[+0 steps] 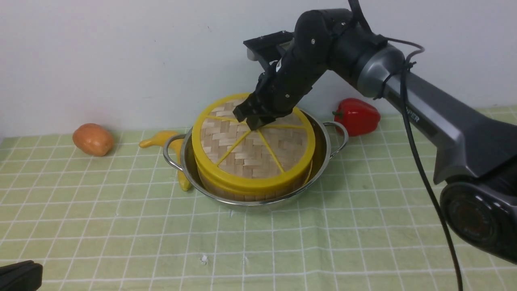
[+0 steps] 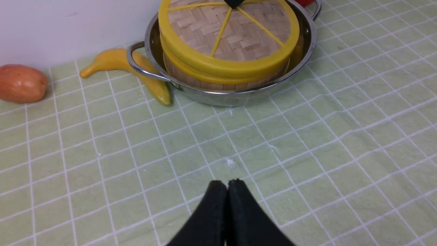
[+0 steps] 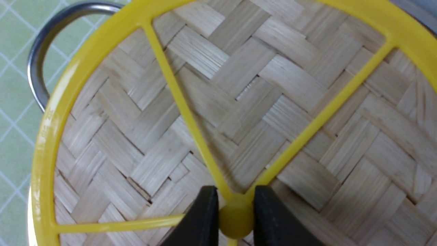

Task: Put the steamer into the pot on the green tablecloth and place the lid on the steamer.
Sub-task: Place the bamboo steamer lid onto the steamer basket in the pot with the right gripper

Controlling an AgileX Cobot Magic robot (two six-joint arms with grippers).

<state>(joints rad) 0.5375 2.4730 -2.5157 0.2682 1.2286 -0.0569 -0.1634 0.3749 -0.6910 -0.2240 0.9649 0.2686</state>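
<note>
The shiny pot (image 1: 325, 139) stands on the green tablecloth (image 1: 363, 226) near the back wall. Inside it sits the steamer (image 1: 242, 196), with its slatted side and yellow top rim showing under the lid (image 1: 250, 151). The woven lid lies on top of the steamer, shifted slightly left. My right gripper (image 1: 256, 119) reaches down onto the lid's middle and is shut on the yellow centre knob (image 3: 235, 220), one black finger on each side. My left gripper (image 2: 227, 182) is shut and empty, high over the cloth, well in front of the pot (image 2: 225, 97).
An orange-brown fruit (image 1: 93, 139) lies at the far left. A yellow banana (image 1: 161, 139) lies against the pot's left handle (image 1: 171, 151). A red pepper (image 1: 357, 116) sits behind the pot on the right. The white wall stands close behind.
</note>
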